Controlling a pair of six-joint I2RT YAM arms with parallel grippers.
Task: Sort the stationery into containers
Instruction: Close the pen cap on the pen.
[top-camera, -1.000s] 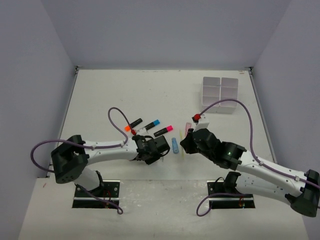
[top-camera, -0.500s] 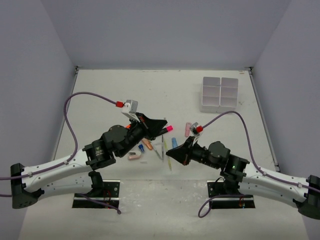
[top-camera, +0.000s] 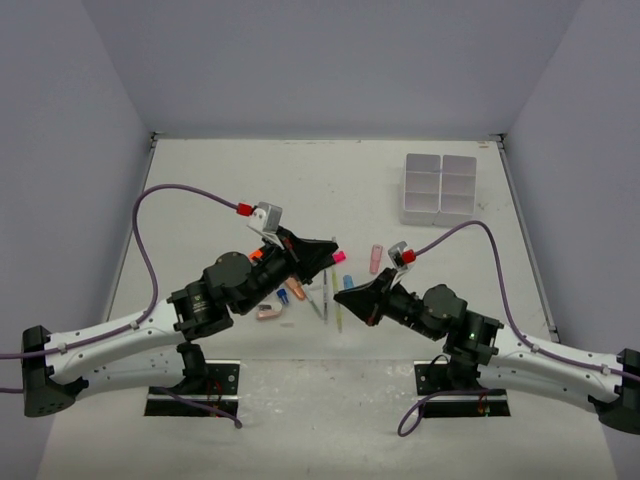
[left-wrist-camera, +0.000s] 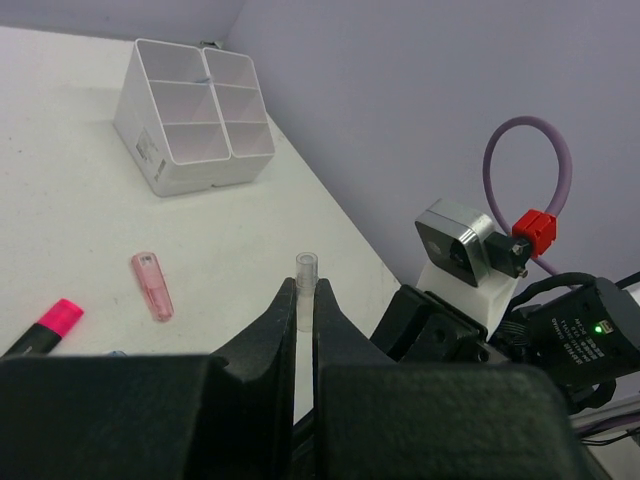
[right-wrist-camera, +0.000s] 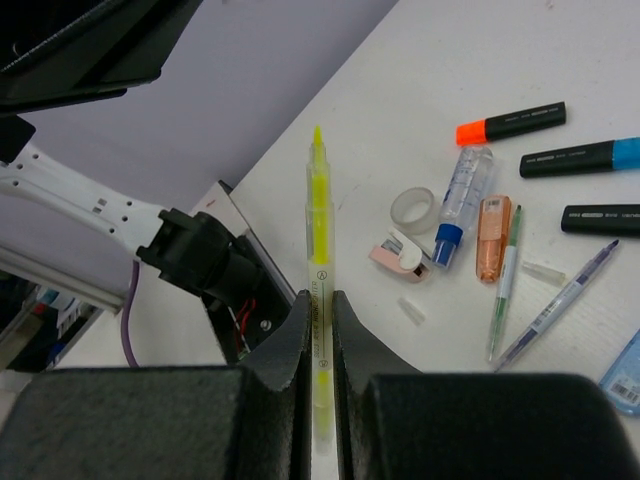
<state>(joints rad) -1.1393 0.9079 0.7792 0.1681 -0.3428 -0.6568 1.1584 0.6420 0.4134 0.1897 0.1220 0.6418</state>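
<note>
My left gripper (left-wrist-camera: 305, 296) is shut on a small clear cap (left-wrist-camera: 305, 268) and is held above the table; in the top view it (top-camera: 328, 248) points right. My right gripper (right-wrist-camera: 319, 300) is shut on a thin yellow highlighter pen (right-wrist-camera: 319, 215) whose bare tip points away from me; in the top view it (top-camera: 343, 293) points left, just below the left gripper's tip. The white six-compartment organiser (top-camera: 440, 188) stands at the far right and also shows in the left wrist view (left-wrist-camera: 190, 115). Its compartments look empty.
Loose on the table below the grippers lie an orange-capped highlighter (right-wrist-camera: 510, 123), a blue-capped one (right-wrist-camera: 585, 155), a tape roll (right-wrist-camera: 413, 209), a copper piece (right-wrist-camera: 493, 222), a green pen (right-wrist-camera: 505, 285), a purple pen (right-wrist-camera: 560, 300) and a pink piece (left-wrist-camera: 152, 285). The left arm's base (right-wrist-camera: 205, 265) is beyond.
A second ago both arms lay low at the items; since then both have risen with gripper tips facing each other. In the last half second the right gripper has edged up and right.
</note>
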